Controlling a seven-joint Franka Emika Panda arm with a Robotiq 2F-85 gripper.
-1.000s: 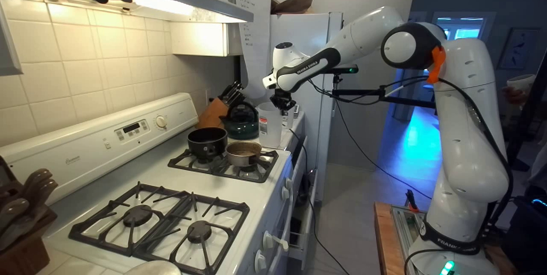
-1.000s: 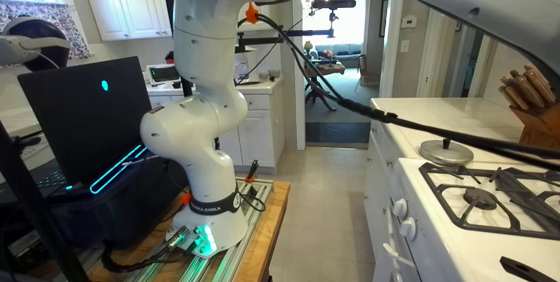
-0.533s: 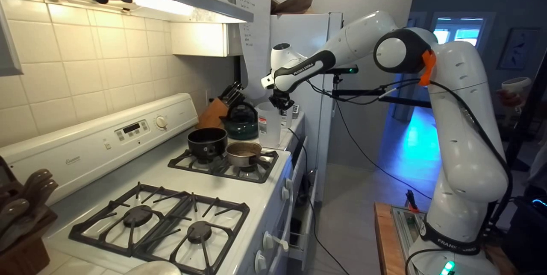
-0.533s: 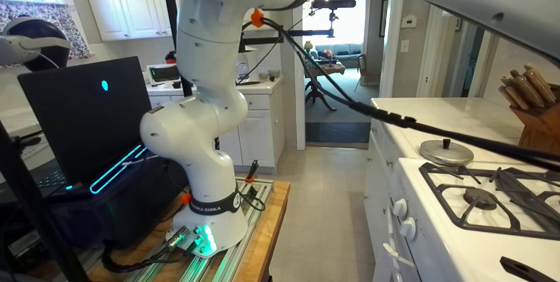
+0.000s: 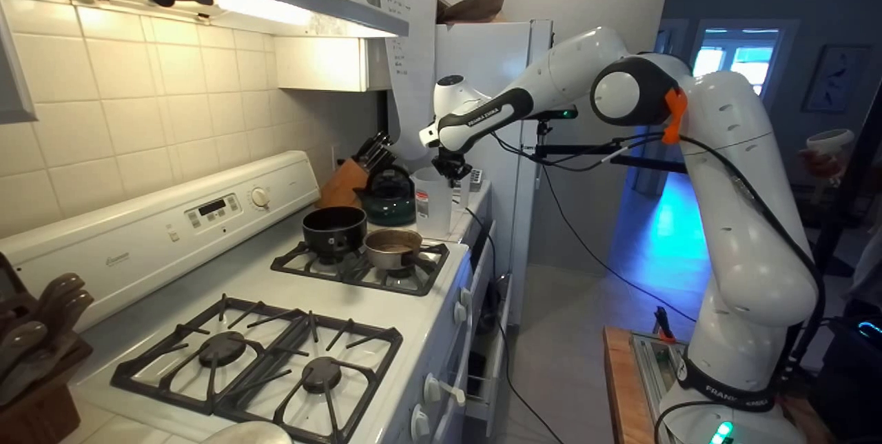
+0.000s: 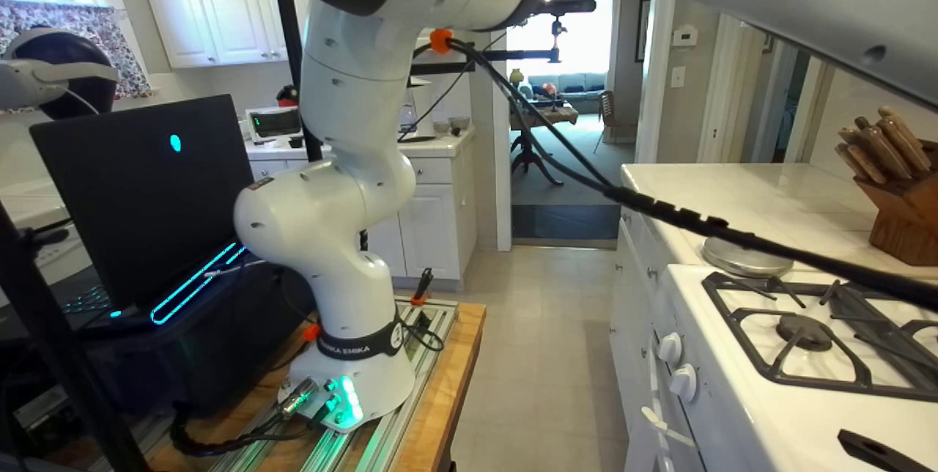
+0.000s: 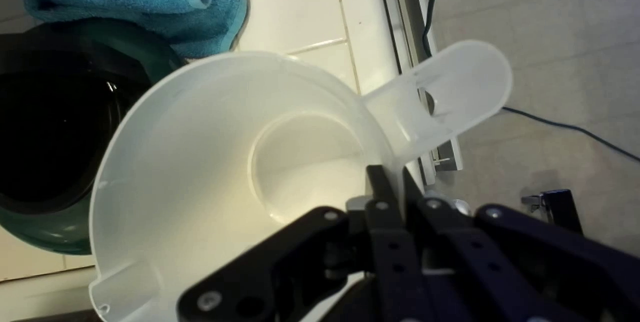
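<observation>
Pinches the rim of a translucent plastic pitcher (image 7: 210, 162) between fingers (image 7: 381, 187) drawn narrow onto its wall, just beside the root of the handle (image 7: 465, 82). Shows the open body below the fingers and off to one side, over the tiled bench (image 7: 300, 7); cannot tell whether resting there or just clear of it. Likely to swing or tilt about the fingers, owing to a hold at one wall, well away from the centre. Liable to slip, given smooth-looking plastic and a small contact patch. Across the pitcher from the fingers, may knock the green kettle (image 5: 387, 206) through a sideways shift, or drag the blue towel (image 7: 150, 7) if carried low. Toward the stove (image 5: 300, 290) from the fingers, could strike the small pan (image 5: 393, 244). Past the bench edge, on the handle side of the fingers, could fall to the floor (image 7: 550, 62) after any loss of grip.
</observation>
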